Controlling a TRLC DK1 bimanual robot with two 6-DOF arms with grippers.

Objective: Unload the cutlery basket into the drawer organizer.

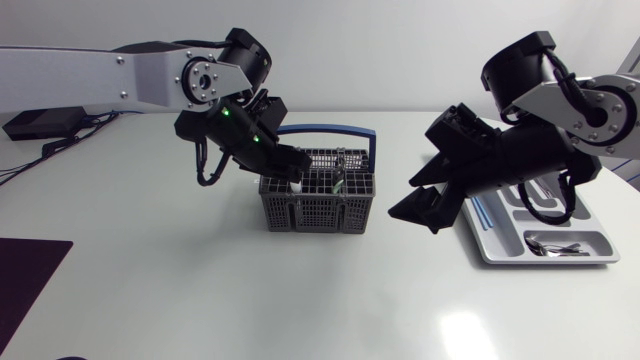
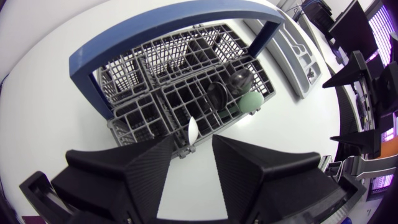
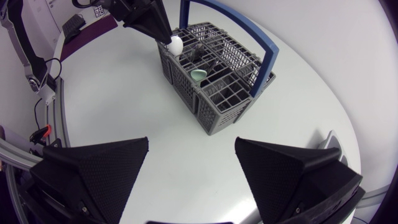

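The grey cutlery basket (image 1: 318,203) with a blue handle (image 1: 330,129) stands mid-table. My left gripper (image 1: 292,168) reaches into its left end. In the left wrist view a white spoon (image 2: 193,130) stands upright between the fingertips, and the gripper (image 2: 193,152) is partly open. From the right wrist view its white bowl (image 3: 176,44) sits right at those fingertips. Two dark spoons (image 2: 219,93) and a mint green one (image 2: 250,102) remain in the basket (image 2: 186,74). My right gripper (image 1: 430,205) hangs open and empty between the basket and the grey drawer organizer (image 1: 600,240).
The organizer holds metal cutlery (image 1: 555,247) in its front compartment and a blue piece (image 1: 483,213) along its left slot. A dark purple mat (image 1: 30,270) lies at the table's left front edge. Cables (image 1: 40,150) trail at the back left.
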